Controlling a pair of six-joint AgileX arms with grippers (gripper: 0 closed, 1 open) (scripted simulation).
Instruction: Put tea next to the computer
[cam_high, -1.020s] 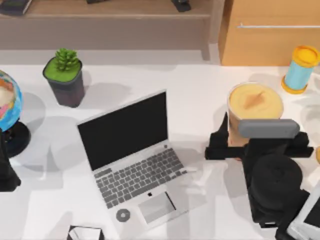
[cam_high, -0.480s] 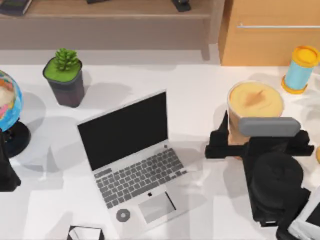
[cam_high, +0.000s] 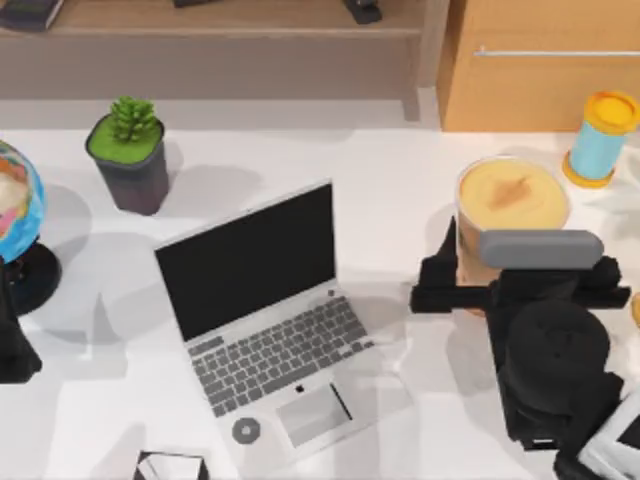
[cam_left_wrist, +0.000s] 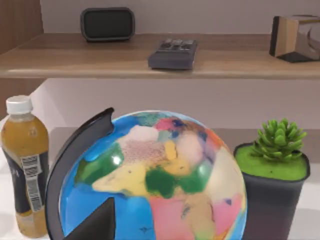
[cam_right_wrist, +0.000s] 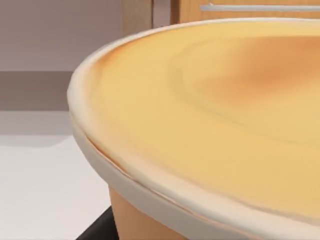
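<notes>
The tea (cam_high: 512, 200) is seen a shade further toward the right side of the table than a second ago, and slightly further from the camera-near edge, with its creamy top now sitting a touch closer to the blue cylinder (cam_high: 600, 140). The right gripper (cam_high: 520, 285) has been carried along with it, its black body shifted the same small way to the right. The swirl on the cup's top has turned a little. The cup's base is hidden behind the gripper, so lift cannot be judged.

Right arm (cam_high: 555, 385) is matte black and blocky (rounded dome housing), with a grey bar (cam_high: 540, 248) across its claw.
</notes>
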